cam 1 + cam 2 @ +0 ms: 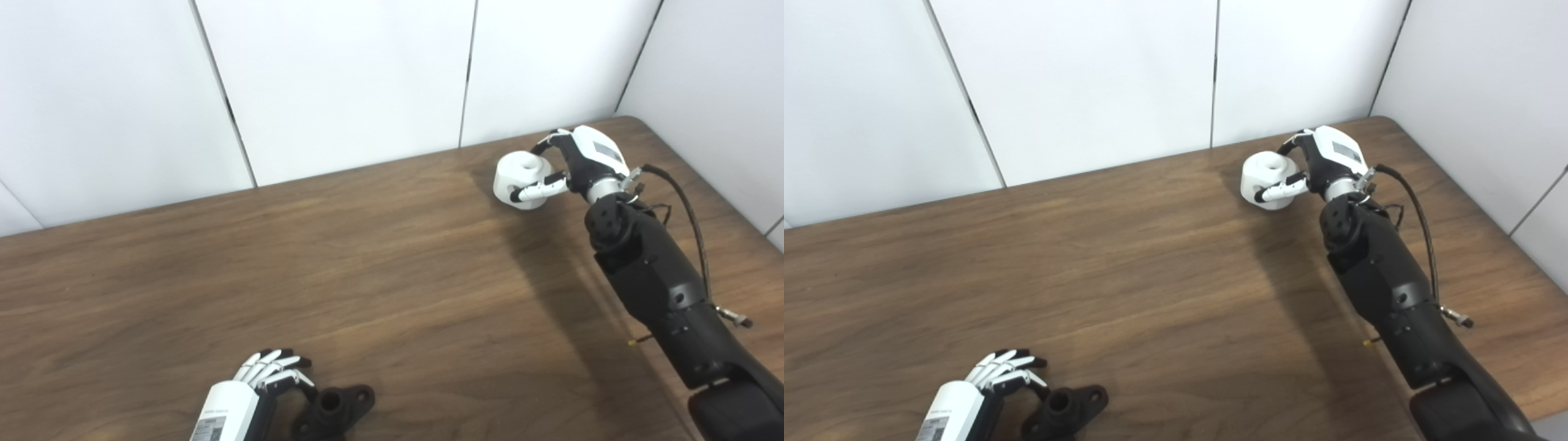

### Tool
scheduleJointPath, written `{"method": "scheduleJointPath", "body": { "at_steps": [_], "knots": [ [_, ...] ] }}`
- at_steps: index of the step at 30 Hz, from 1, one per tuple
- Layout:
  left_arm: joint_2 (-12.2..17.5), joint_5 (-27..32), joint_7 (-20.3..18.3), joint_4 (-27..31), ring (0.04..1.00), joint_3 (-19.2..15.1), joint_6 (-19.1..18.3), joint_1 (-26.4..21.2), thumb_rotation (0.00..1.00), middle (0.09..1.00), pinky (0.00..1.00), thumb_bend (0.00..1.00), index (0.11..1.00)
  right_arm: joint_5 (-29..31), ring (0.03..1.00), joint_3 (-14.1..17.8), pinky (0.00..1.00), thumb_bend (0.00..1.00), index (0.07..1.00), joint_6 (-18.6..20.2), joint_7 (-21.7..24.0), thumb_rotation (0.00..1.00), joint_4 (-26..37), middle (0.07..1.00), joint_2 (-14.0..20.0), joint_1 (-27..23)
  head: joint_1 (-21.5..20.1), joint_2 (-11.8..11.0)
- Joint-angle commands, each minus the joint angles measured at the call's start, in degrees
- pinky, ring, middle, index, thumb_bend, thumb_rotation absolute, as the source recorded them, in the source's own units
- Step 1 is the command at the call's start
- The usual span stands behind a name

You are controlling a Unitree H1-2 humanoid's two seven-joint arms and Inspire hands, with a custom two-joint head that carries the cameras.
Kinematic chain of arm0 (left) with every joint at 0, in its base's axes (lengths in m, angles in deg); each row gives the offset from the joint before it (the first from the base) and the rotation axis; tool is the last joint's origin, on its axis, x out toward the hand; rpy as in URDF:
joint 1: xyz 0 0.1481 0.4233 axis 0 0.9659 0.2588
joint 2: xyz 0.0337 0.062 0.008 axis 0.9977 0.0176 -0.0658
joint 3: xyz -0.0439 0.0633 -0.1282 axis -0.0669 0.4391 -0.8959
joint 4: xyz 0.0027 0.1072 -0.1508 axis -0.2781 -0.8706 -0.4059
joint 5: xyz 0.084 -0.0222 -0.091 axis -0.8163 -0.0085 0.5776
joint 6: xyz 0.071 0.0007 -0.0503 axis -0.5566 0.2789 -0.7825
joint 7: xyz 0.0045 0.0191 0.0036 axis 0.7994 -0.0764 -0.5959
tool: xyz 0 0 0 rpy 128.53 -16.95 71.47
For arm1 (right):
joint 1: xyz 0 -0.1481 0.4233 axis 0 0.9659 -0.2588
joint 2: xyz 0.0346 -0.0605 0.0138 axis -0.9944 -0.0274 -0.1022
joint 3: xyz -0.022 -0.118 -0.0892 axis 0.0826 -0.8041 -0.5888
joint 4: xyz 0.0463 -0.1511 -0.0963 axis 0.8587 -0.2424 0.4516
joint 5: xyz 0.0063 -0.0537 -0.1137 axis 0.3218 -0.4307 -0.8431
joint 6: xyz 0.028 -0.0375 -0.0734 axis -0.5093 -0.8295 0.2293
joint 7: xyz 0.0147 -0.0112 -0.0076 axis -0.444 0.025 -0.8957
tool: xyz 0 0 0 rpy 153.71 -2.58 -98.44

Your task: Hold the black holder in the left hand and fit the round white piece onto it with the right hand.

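**White piece not yet gripped far right, holder waiting at lower left**

Found at the upper right of the frame: right hand [566, 165] curled around the round white piece [520, 177], fingers over the far side, thumb across the near side, not yet closed on it. Unclear whether lifted or resting on the table [392, 269]; contact underneath too small to tell.

Found at the bottom edge, left of centre: left hand [269, 373] just beside the black holder [334, 407], fingers bent and part shut, thumb near the holder's upright tube but not wrapped around it. Not yet a grip, by the look of it.

Judged best for the step in hand: close the left fingers firmly on the holder's flange side, keeping the tube's open mouth clear and facing up; carry the white piece across with its central hole kept downward and level, so as to meet the tube squarely.

Nothing lying on the wood between the two parts. Only real hindrances: the wide gap between them, and the holder sitting right at the lower frame edge.
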Motion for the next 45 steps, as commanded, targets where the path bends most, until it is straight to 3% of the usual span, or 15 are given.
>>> {"method": "scheduleJointPath", "body": {
  "at_steps": [1, 12, 19, 20, 22, 35, 39, 43, 45],
  "knots": [
    [0.9, -0.9, -0.9, 0.6, 0.848, -0.6, -0.8, 0.9, 0.05, 0.766, 0.89, 0.52, 0.485, -0.9, 0.974, 0.0, 0.79, 0.82, 0.678, -0.4, -0.6, 0.34, 1.5, 0.918, 2.3, -2.2, -0.1, 0.1],
    [0.9, -1.0, -1.4, 1.0, 0.849, -0.5, -1.4, 1.0, 0.05, 0.768, 0.89, 0.52, 0.485, -0.5, 0.981, -0.2, 0.80, 0.81, 0.652, -0.4, -0.3, 0.32, 1.9, 0.918, 2.2, -1.9, 0.2, 0.3],
    [0.9, -1.3, -1.7, 1.2, 0.852, -0.5, -1.4, 1.0, 0.05, 0.769, 0.89, 0.52, 0.485, 0.4, 0.968, 0.8, 0.81, 0.80, 0.594, -2.1, -2.4, 0.24, 2.1, 0.894, 1.6, -1.5, 0.3, 0.5],
    [0.9, -1.3, -1.7, 1.2, 0.849, -0.5, -1.3, 1.0, 0.05, 0.767, 0.88, 0.52, 0.485, 0.4, 0.965, 0.8, 0.81, 0.64, 0.533, -2.4, -2.8, 0.18, 2.3, 0.889, 1.6, -1.4, 0.3, 0.5],
    [0.9, -1.2, -1.8, 1.3, 0.847, -0.5, -1.3, 1.0, 0.05, 0.767, 0.88, 0.52, 0.485, 0.4, 0.960, 0.8, 0.81, 0.55, 0.500, -3.3, -3.8, 0.16, 2.2, 0.880, 1.6, -1.2, 0.3, 0.5],
    [0.7, -1.4, -1.9, 1.2, 0.847, -0.4, -1.3, 0.9, 0.05, 0.769, 0.88, 0.52, 0.485, -0.8, 0.933, -0.4, 0.81, 0.52, 0.485, -5.3, -6.1, 0.14, 1.9, 0.837, 2.3, -0.6, 1.0, 0.8],
    [0.2, -1.7, -1.8, 1.1, 0.842, -0.1, -1.4, 0.8, 0.05, 0.766, 0.88, 0.52, 0.485, -0.9, 0.926, -0.4, 0.81, 0.52, 0.485, -6.9, -6.4, 0.13, 3.0, 0.827, 2.8, 0.1, 3.1, 1.5],
    [-0.7, -3.0, -2.3, 1.5, 0.840, 0.5, -2.2, 0.5, 0.05, 0.766, 0.87, 0.52, 0.485, 0.3, 0.920, 0.5, 0.81, 0.52, 0.484, -7.4, -5.4, 0.14, 8.4, 0.825, 3.0, 2.4, 6.8, 2.8],
    [-1.6, -3.6, -2.9, 1.9, 0.841, 0.9, -2.9, 0.4, 0.05, 0.768, 0.87, 0.52, 0.485, 1.1, 0.919, 0.8, 0.81, 0.52, 0.484, -7.5, -4.0, 0.14, 12.2, 0.826, 3.4, 4.2, 10.8, 4.0]
  ]
}}
